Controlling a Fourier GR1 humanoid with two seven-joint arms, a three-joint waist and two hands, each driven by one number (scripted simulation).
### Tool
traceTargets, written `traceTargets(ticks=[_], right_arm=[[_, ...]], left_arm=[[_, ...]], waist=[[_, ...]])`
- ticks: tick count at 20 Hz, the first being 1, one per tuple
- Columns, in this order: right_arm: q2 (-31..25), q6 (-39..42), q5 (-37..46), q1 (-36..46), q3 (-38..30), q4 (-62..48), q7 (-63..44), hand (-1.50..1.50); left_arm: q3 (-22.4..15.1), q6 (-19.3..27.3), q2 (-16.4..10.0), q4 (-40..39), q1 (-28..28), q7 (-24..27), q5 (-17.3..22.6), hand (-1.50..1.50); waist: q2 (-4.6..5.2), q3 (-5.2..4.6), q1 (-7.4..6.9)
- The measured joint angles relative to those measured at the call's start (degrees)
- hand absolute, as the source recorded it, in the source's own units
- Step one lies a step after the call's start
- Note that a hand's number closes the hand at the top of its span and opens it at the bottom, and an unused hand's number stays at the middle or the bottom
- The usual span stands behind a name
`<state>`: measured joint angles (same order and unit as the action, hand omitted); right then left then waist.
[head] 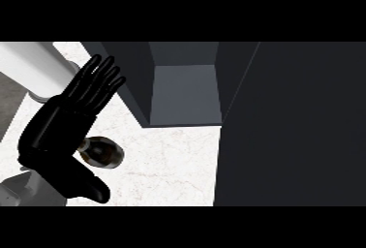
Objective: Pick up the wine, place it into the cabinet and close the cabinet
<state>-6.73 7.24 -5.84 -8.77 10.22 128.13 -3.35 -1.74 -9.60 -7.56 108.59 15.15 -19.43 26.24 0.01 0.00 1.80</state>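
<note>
Fingers (97, 80) of the left hand (61, 131) stood straight and slightly spread, closed on nothing, over the counter's left edge. The wine (106, 151), seen from above and seemingly upright, stood just beside the palm and was partly hidden by it; whether they touched I could not tell. By my judgement the pickup was not yet done. The hand would do well to drop lower, wrap thumb and fingers round the bottle's body, and keep it upright. The counter (168, 164) was pale, speckled stone. Toward its back edge the dark cabinet (136, 87) stood open, showing a grey compartment (184, 92). The wide dark panel at the right looked like its door (293, 126). The right hand did not show.
</note>
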Motion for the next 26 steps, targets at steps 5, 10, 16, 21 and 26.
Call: traceTargets(ticks=[5,10,16,21,26], right_arm=[[-1.17,0.56,-1.76,-4.23,3.41,10.18,-7.31,-1.5],[-1.32,0.67,-1.3,-7.45,5.8,12.81,-9.18,-1.5],[-1.53,-0.92,-1.15,-5.2,5.91,14.42,-14.37,-1.5],[-1.47,-1.5,-0.33,-7.0,8.07,15.39,-14.71,-1.5],[-1.18,-3.21,0.28,-4.79,8.78,15.63,-17.24,-1.5]], left_arm=[[2.06,2.53,-1.47,1.59,5.13,-10.51,7.94,-1.5],[2.02,9.15,-2.06,8.55,8.54,-19.46,10.85,-1.5],[3.04,14.66,-3.85,15.69,9.54,-26.85,12.88,-1.5],[2.91,19.13,-4.5,19.87,10.34,-30.82,12.27,-1.5],[5.18,22.31,-6.39,21.48,12.77,-33.91,12.63,-1.5]], waist=[[-0.17,0.0,-0.85],[-0.27,0.01,-1.27],[-0.26,-0.01,-1.63],[-0.32,0.01,-1.4],[-0.26,0.0,-1.45]])
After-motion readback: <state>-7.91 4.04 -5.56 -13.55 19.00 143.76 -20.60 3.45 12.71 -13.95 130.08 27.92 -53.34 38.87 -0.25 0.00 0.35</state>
